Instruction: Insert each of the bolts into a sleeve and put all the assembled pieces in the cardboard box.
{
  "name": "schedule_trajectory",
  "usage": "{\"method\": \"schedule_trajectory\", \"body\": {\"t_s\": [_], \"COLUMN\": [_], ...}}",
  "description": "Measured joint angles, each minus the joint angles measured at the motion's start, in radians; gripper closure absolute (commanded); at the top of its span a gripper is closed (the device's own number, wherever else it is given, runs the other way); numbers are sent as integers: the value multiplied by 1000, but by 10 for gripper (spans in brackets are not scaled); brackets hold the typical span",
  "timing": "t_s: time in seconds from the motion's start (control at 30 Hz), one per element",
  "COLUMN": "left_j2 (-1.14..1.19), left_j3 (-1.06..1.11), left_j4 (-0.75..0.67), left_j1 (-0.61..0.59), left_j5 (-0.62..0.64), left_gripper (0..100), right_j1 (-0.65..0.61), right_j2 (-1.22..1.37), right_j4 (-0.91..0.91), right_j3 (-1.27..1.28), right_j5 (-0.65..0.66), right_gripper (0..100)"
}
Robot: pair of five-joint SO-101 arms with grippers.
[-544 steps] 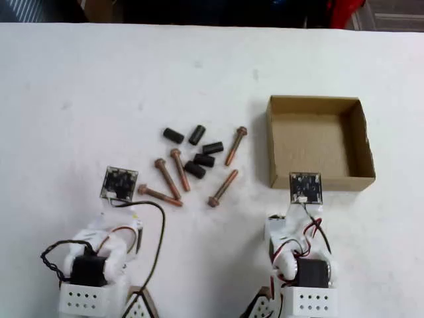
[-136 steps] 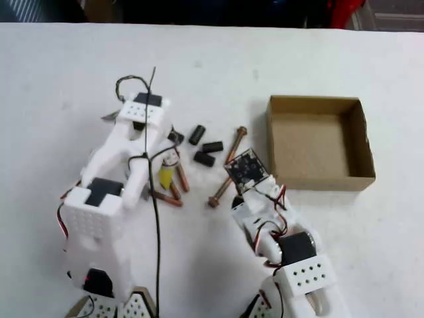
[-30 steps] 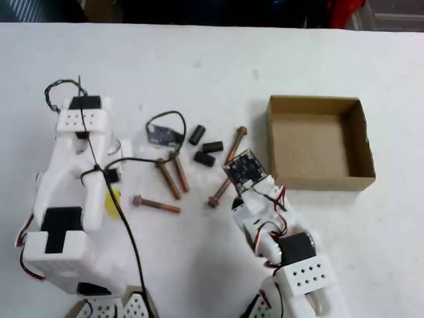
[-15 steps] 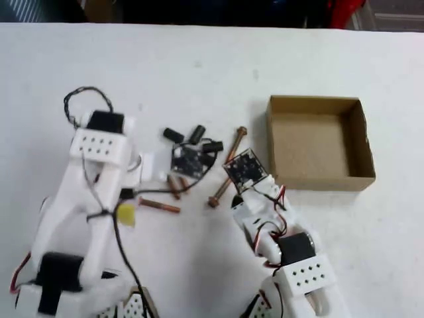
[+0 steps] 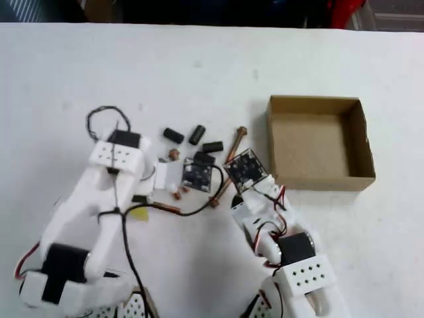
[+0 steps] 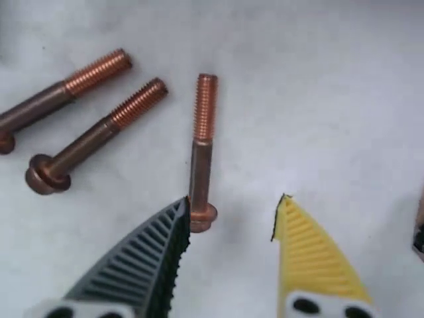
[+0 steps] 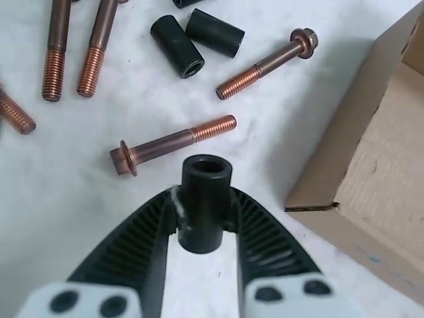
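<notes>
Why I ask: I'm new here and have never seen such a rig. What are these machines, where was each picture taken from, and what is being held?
These are two small white robot arms working side by side at a table. One picture looks down from a fixed camera above. The other two come from a camera on each arm's wrist, looking along its tool.

On the table lie copper-coloured bolts, short black sleeves and an open cardboard box with nothing in it.

The right tool is shut on one sleeve, whose hole faces the camera. The left tool is open and holds nothing. A bolt lies on the table with its head right beside the grey finger.
</notes>
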Motion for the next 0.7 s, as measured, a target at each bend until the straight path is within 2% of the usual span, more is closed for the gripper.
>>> {"method": "schedule_trajectory", "body": {"t_s": [0.2,0.7], "left_j2": [129,275], "left_j3": [-3,-132], "left_j4": [-118,-129], "left_j1": [0,-3], "left_j5": [0,-2], "left_gripper": [771,771], "right_j1": [0,0], "right_j2": [0,0], "right_j4": [0,0], "right_j3": [0,0], "right_j5": [0,0], "right_gripper": [981,981]}}
